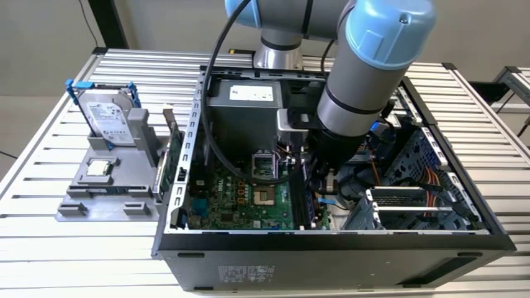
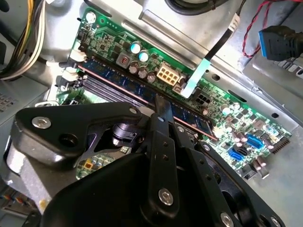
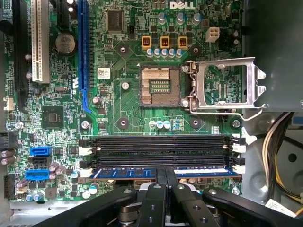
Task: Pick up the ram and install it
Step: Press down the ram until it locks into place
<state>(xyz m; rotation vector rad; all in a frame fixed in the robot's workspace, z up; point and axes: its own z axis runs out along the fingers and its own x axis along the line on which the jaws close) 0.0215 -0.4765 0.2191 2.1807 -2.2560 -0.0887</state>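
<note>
The slatted metal table (image 1: pixel 49 130) carries an open computer case (image 1: pixel 331 248) lying on its side, and the arm (image 1: pixel 364 74) reaches down into it from twelve o'clock in the exterior view. Inside the case, the green motherboard (image 3: pixel 128 104) lies flat, its open processor socket (image 3: pixel 160 86) near the centre of the first wrist view with the raised retention frame (image 3: pixel 222 87) at three o'clock of it. At nine o'clock of the case in the exterior view stands a grey holder (image 1: pixel 108 198) bearing the hard drive in a blue frame (image 1: pixel 108 118) and, at six o'clock of that drive, a small square processor (image 1: pixel 99 166).

The gripper (image 3: pixel 165 176) hangs at the row of memory slots (image 3: pixel 161 146). The ram (image 3: pixel 128 173) sits along the slot nearest the gripper, its blue edge running to either side of the fingertips. The fingers (image 3: pixel 161 177) are drawn together, pressing down on the ram's middle. In the second wrist view the same stick (image 2: pixel 118 80) lies in the slot with the gripper (image 2: pixel 163 111) at its edge.
</note>
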